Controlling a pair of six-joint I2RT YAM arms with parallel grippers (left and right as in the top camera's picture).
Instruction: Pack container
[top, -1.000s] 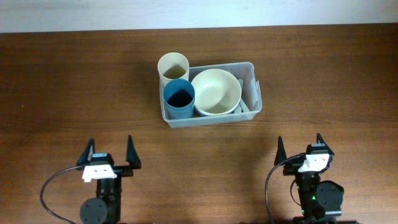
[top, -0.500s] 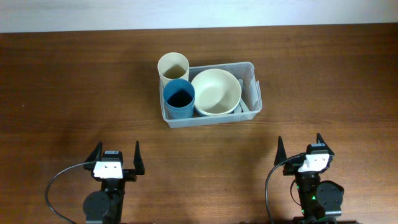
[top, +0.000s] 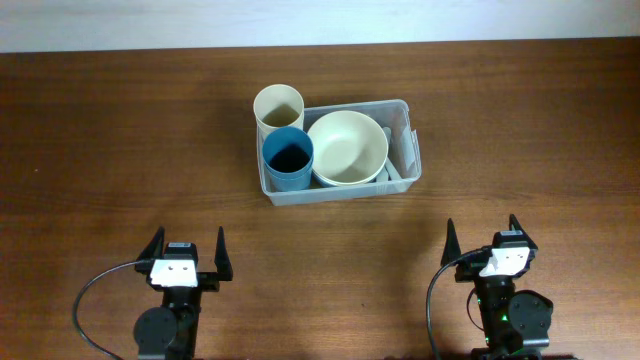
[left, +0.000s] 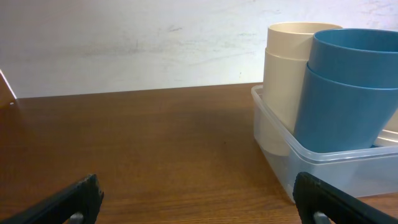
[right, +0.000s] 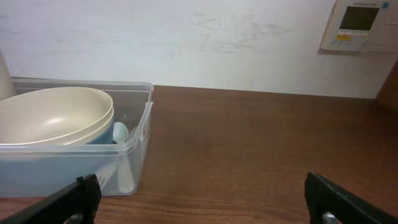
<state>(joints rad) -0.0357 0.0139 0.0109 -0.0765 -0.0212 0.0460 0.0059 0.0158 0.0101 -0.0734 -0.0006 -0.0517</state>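
Observation:
The clear plastic container (top: 408, 150) sits at the table's middle back. It holds a cream cup (top: 278, 108), a blue cup (top: 288, 158) and a cream bowl (top: 347, 147), with a pale utensil (right: 123, 168) against its right wall. The container also shows in the left wrist view (left: 280, 162) and the right wrist view (right: 140, 134). My left gripper (top: 186, 256) is open and empty near the front left edge, well short of the container. My right gripper (top: 482, 240) is open and empty near the front right edge.
The brown wooden table (top: 120, 140) runs to a white wall at the back. A wall control panel (right: 359, 25) shows at the right wrist view's upper right.
My left gripper shifted a little right and back toward its base a second ago, then stayed still. The right arm and the container's contents have not moved.

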